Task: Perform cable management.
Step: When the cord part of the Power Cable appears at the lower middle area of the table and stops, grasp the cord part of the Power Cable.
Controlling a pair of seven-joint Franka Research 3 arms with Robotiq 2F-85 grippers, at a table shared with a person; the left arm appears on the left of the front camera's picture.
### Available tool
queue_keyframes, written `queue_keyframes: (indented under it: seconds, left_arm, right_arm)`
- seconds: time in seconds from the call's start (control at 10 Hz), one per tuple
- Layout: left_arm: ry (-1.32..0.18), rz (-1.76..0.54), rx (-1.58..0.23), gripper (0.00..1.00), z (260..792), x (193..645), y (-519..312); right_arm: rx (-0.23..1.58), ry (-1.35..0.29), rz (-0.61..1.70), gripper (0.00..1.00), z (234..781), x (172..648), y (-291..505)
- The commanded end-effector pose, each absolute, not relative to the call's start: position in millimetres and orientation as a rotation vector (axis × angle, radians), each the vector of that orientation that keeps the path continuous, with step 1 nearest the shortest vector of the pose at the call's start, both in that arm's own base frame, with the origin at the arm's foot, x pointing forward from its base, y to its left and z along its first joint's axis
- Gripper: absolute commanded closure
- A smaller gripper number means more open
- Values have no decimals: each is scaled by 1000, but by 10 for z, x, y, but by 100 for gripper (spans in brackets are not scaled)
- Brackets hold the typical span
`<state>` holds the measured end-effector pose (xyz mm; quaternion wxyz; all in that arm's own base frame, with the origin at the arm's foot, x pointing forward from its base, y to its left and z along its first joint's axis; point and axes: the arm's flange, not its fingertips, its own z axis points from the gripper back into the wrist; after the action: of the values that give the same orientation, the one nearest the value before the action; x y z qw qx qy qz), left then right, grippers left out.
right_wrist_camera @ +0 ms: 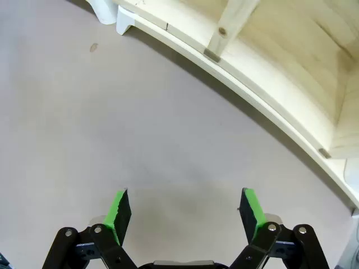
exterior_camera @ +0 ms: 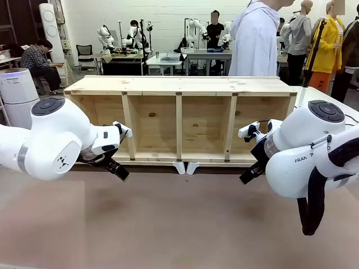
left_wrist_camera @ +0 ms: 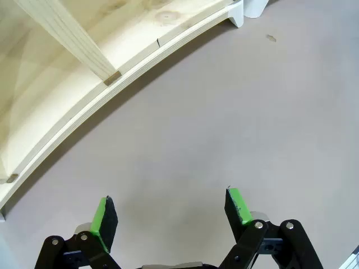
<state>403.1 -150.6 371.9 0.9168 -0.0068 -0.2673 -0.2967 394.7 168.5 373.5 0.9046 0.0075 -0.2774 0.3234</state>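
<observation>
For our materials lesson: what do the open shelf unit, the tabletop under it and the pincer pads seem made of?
Shelf unit: bare pale wood, likely pine; grain and knots show.
Tabletop: smooth matt grey-brown surface, perhaps laminate; no grain visible.
Pads of the left pincer: bright green, matt, probably rubber.

The cable (exterior_camera: 351,118) (too small to be sure) shows as a thin black strand at the far right edge.
</observation>
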Motion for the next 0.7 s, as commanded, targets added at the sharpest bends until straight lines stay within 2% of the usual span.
queue_keyframes:
  seconds: [0.0, 0.6]
  left_arm:
    - [-550, -611, -14, 0, 3719, 4031, -1507]
    - [-550, -611, -14, 0, 3719, 4031, -1507]
  right_arm:
    - [15, -573, 668, 0, 3735, 3947, 1685]
    - [15, -573, 668, 0, 3735, 3947, 1685]
